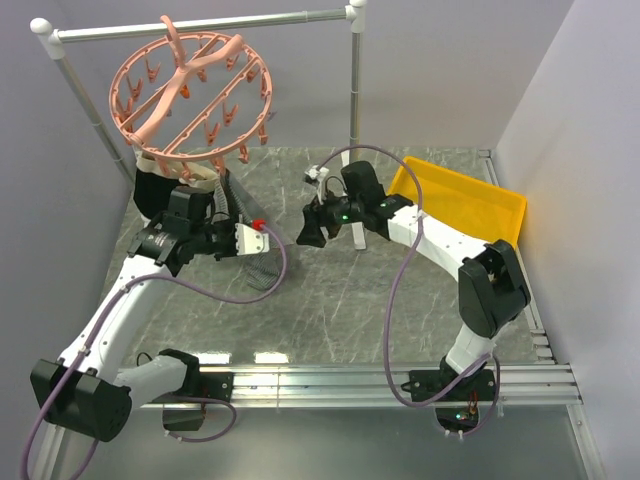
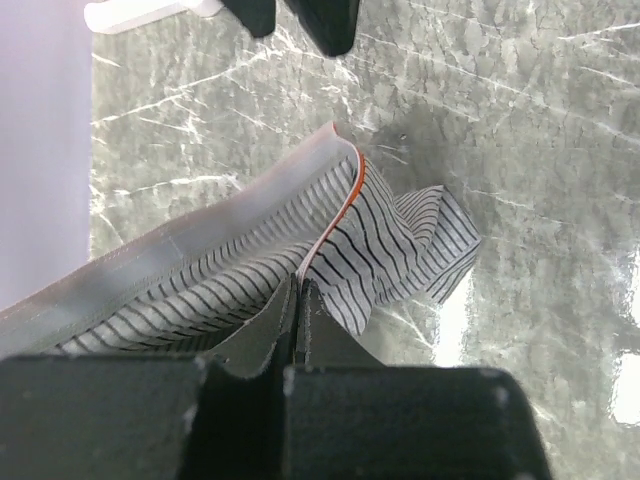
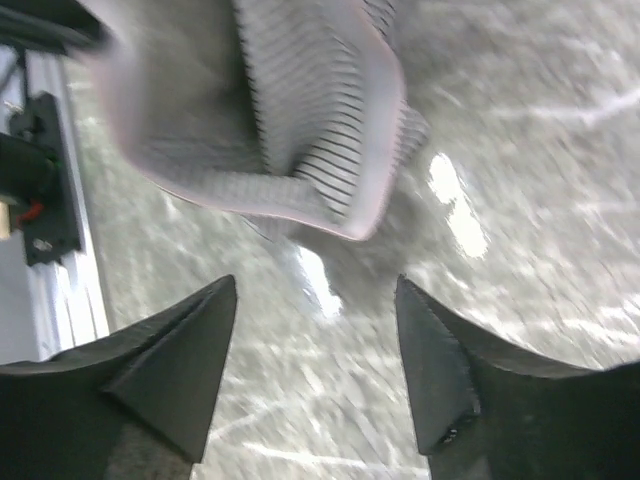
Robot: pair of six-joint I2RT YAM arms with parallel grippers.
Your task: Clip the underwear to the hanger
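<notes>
Bunching in folds, the striped underwear [image 2: 385, 240] hangs from the left gripper [image 2: 298, 305].

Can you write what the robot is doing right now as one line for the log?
left gripper: shut on underwear | right gripper: open, empty, facing underwear | hanger: on rail | clipped: cannot tell

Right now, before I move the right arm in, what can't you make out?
Top view: where the left tool holds the underwear is hidden by its wrist.
Top view: hanger clips too small to read.
Right wrist view: blurred; top edge cuts off the underwear.
Left wrist view: hanger out of frame.
</notes>
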